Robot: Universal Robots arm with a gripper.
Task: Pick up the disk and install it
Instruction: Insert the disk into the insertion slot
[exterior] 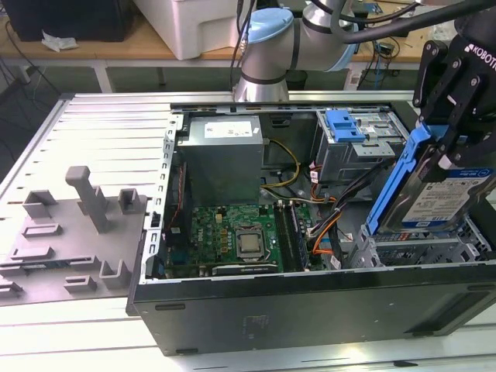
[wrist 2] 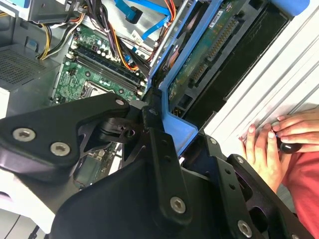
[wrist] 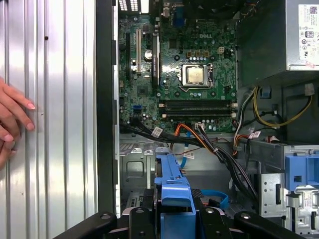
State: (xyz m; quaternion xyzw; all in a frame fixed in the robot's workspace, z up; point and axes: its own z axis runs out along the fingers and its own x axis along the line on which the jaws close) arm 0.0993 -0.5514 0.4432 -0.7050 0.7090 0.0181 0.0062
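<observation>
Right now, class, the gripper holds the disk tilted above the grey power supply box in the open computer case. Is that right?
Not quite. In the exterior view the gripper holds the disk tilted in the open computer case, but above the silver drive bay at the exterior view's right, not above the grey power supply box.

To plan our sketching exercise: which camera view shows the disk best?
The exterior view: the disk shows its labelled face and blue bracket, tilted in the gripper. The second wrist view shows its circuit-board underside; the first wrist view, its bracket's end.
</observation>
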